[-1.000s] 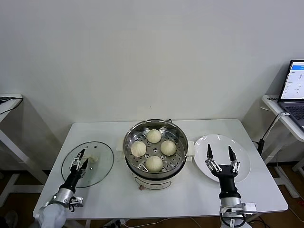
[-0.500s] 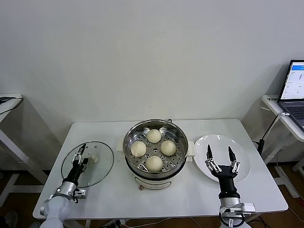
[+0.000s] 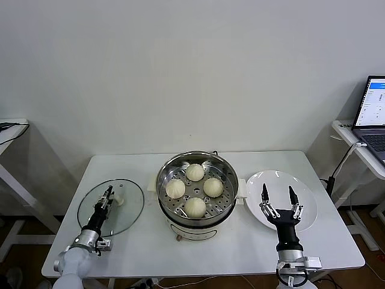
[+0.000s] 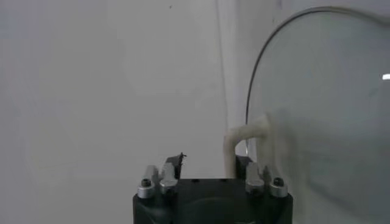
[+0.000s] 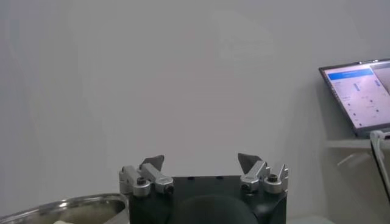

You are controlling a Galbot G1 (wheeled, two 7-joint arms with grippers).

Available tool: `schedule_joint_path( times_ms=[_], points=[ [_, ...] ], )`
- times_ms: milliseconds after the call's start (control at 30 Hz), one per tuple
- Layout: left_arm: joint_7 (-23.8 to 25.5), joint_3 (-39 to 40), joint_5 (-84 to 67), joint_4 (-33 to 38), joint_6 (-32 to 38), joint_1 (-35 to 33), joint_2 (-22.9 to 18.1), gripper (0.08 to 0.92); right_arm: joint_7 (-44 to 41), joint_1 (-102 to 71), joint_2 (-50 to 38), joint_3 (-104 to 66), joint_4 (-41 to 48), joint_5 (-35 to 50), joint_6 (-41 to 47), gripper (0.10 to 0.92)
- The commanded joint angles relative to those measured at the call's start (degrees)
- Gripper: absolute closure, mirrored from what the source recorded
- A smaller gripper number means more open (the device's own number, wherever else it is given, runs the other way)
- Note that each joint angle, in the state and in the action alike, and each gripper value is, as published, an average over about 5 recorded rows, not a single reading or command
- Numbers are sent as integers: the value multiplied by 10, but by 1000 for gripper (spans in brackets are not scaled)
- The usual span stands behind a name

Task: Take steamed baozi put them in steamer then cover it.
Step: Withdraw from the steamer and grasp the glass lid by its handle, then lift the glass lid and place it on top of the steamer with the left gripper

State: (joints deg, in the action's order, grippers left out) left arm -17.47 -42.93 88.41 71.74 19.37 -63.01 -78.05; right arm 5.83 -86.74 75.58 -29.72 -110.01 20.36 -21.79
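Observation:
The steamer stands open at the table's middle, with four baozi on its perforated tray. The cover, a clear glass lid with a white handle, lies flat on the table to the left. My left gripper is low over the lid, just left of the handle, with its jaws open. In the left wrist view the handle stands right by one fingertip of that gripper. My right gripper is open and empty above the white plate.
The empty white plate lies right of the steamer. A laptop sits on a side table at the far right. The steamer's rim shows in the right wrist view beside the open right gripper.
My left gripper has shifted a little to the right toward the lid handle and partly closed, so its fingers are now closer together. The right arm has not moved.

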Motion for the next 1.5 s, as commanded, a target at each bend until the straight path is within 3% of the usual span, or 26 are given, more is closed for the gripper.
schedule_joint_path(
  times_ms=[33, 233, 467, 700, 933, 1067, 1333, 1500],
  points=[
    [-1, 0, 1, 2, 0, 3, 0, 623, 1, 1, 1, 1, 5, -2, -1, 203],
    [4, -6, -8, 74, -13, -20, -1, 787, 1, 3, 0, 2, 4, -1, -1, 203],
    [39, -27, -87, 243, -69, -83, 20, 806, 1, 6, -1, 4, 4, 0, -1, 203],
    [144, -14, -226, 432, -186, -157, 75, 806, 1, 12, -1, 7, 6, 3, -1, 203],
    [241, 96, -247, 554, -325, -170, 133, 806, 1, 18, 1, 7, 8, 4, -3, 203],
    [274, 197, -219, 575, -393, -133, 148, 806, 0, 19, 3, 4, 8, 4, -5, 203],
    [317, 358, -146, 546, -466, -34, 160, 806, 0, 18, 9, -11, 2, 2, -6, 203],
    [343, 436, -115, 519, -505, 18, 141, 806, 0, 17, 14, -19, 4, 0, -7, 203]
  ],
)
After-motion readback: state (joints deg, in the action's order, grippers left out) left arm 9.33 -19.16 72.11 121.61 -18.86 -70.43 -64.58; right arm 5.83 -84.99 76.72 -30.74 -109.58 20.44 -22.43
